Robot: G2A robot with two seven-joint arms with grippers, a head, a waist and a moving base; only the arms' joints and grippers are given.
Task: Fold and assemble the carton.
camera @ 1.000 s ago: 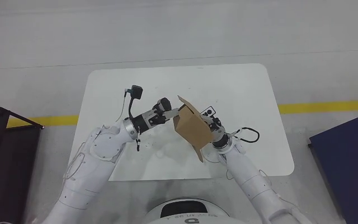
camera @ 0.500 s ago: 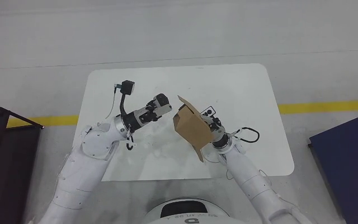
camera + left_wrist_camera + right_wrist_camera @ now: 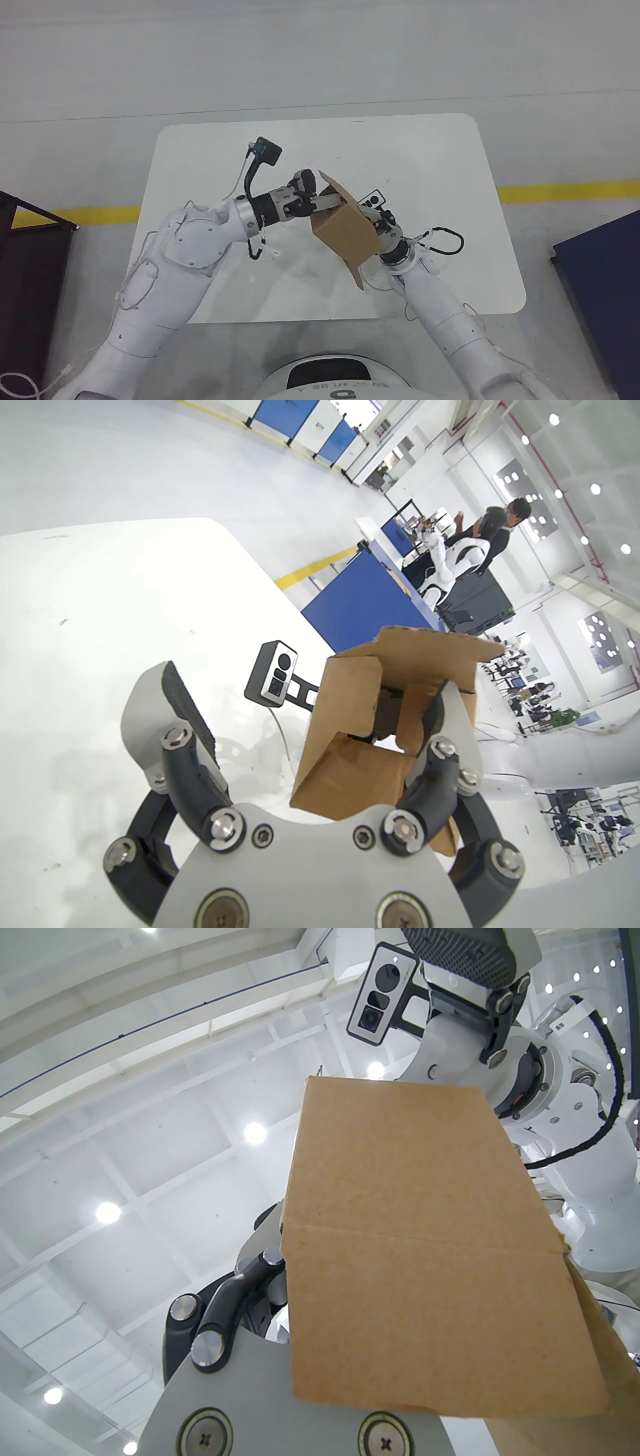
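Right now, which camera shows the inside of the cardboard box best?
The left wrist view: it looks into the open end of the box, at its folded flaps and inside. The top view shows the box small, from above, over the table. The right wrist view shows a flat outer side.

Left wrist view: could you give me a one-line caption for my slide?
Left gripper, jaws open, one jaw at the open end of the carton, above the white table.

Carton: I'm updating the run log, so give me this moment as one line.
carton: held above table, flaps open | right claw: shut on carton | left claw: open, one finger at carton's open end | fold: unfinished
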